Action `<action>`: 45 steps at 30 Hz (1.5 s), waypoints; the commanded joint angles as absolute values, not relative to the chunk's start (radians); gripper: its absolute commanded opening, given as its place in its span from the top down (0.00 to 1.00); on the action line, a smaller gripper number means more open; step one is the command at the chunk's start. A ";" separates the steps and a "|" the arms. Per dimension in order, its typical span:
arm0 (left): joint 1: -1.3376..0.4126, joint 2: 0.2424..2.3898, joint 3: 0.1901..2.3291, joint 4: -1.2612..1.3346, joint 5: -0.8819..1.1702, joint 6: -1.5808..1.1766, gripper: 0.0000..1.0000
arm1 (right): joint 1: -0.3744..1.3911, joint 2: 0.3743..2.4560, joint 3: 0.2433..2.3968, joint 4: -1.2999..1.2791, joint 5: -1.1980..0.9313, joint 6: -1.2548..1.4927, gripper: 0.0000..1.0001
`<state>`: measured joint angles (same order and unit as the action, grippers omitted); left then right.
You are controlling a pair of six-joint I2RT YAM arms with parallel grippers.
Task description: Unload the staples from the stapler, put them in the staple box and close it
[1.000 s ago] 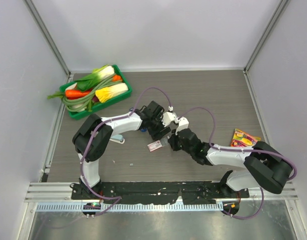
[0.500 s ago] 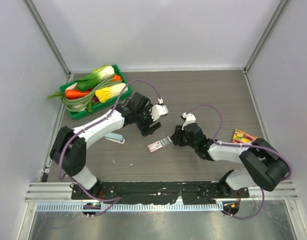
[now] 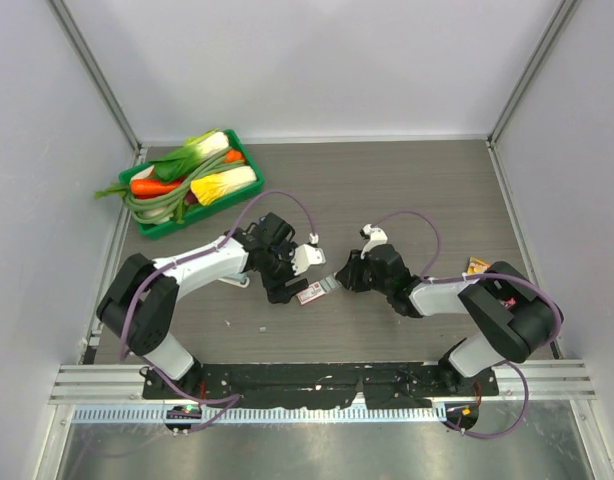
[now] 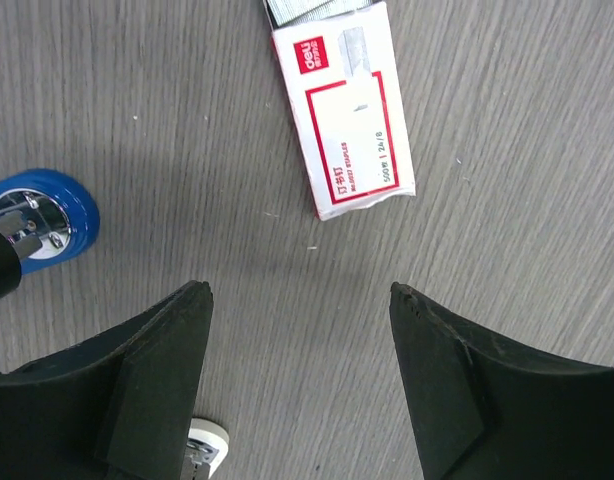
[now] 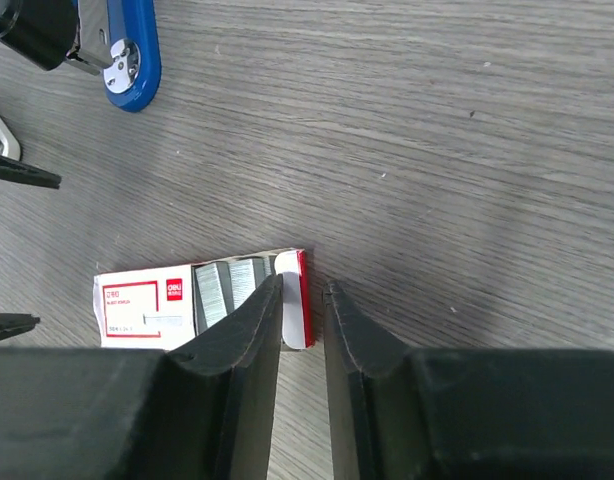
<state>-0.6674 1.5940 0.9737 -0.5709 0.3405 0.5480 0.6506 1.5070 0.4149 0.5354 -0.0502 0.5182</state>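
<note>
The stapler (image 3: 234,283) lies pale blue-grey on the table, mostly hidden under my left forearm. My left gripper (image 3: 285,285) (image 4: 299,290) hovers wide open over bare table just left of the red-and-white staple box (image 3: 309,294) (image 4: 345,120), holding nothing. A small white rounded end with metal (image 4: 202,447) peeks out beside its left finger. My right gripper (image 3: 339,280) (image 5: 305,283) is at the box's (image 5: 152,305) open end. Its jaws stand slightly apart around the box's white, red-edged flap (image 5: 297,300), with a gap on the right side. Staple strips (image 5: 222,290) show inside.
A blue piece with a chrome plate (image 4: 42,215) (image 5: 127,55) lies on the table near my left gripper. A green tray (image 3: 147,228) of vegetables stands at the back left. A colourful packet (image 3: 479,267) lies at the right.
My left gripper swung away, then came down beside the staple box, opening wider. My right gripper went from shut to slightly apart and moved to the box's end flap.
</note>
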 commanded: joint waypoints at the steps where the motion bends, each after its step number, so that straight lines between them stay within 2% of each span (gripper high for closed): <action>1: -0.672 1.608 0.960 -0.485 0.353 0.537 0.24 | 0.647 1.529 0.410 0.578 -0.086 0.537 0.74; 8: -0.701 1.646 0.971 -0.451 0.339 0.514 0.25 | 0.647 1.537 0.407 0.584 -0.098 0.535 0.84; 20: -0.730 1.694 1.005 -0.433 0.265 0.525 0.25 | 0.647 1.542 0.396 0.598 -0.104 0.537 0.86; 31: -0.707 1.625 0.980 -0.503 0.275 0.647 0.28 | 0.647 1.551 0.400 0.600 -0.107 0.529 0.87; 41: -0.707 1.660 0.994 -0.453 0.273 0.624 0.40 | 0.647 1.548 0.399 0.598 -0.107 0.531 0.87; 45: -0.713 1.674 0.996 -0.427 0.287 0.583 0.42 | 0.647 1.552 0.402 0.603 -0.109 0.532 0.88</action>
<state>-0.7113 1.6695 0.9787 -0.4786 0.2646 0.6189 0.6502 1.5387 0.4057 0.5865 -0.1032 0.5304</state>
